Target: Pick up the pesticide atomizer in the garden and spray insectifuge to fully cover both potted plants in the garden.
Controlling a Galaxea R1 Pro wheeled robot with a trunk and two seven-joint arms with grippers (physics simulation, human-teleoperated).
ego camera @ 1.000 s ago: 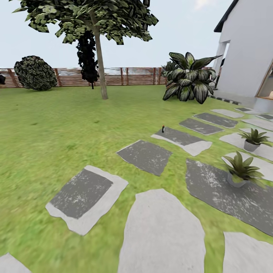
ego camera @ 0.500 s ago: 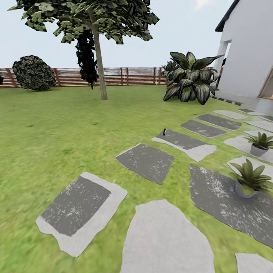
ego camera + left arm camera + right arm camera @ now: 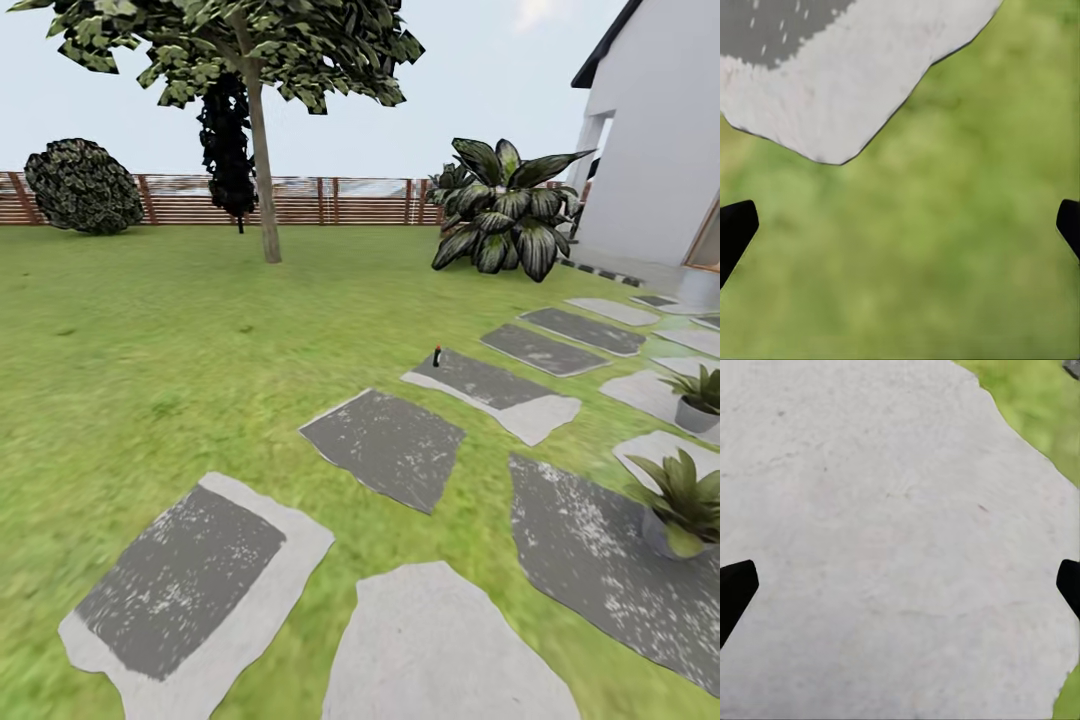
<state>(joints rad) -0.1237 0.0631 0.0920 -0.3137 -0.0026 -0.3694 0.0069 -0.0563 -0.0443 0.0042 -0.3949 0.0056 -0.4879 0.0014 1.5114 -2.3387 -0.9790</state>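
The pesticide atomizer (image 3: 437, 356) stands upright, tiny and dark, at the far corner of a dark stepping stone (image 3: 495, 385) in the garden lawn (image 3: 150, 330). Two potted plants sit at the right edge of the head view: the nearer one (image 3: 688, 500) on a large dark stone, the farther one (image 3: 703, 392) on a pale stone, partly cut off. My left gripper (image 3: 900, 225) hangs open over grass beside a pale stone edge (image 3: 832, 82). My right gripper (image 3: 900, 585) is open above a pale stone (image 3: 885, 532). Neither holds anything.
Flat grey and dark stepping stones (image 3: 385, 440) run from near me toward the white house (image 3: 660, 150). A big striped-leaf plant (image 3: 505, 205), a tree (image 3: 262, 150), a dark bush (image 3: 82, 187) and a brown slatted fence (image 3: 330, 200) stand at the far side.
The whole head view has shifted: stones, plants and atomizer sit lower and nearer, and the potted plants have slid toward the right edge. The camera moved forward; nothing itself moved.
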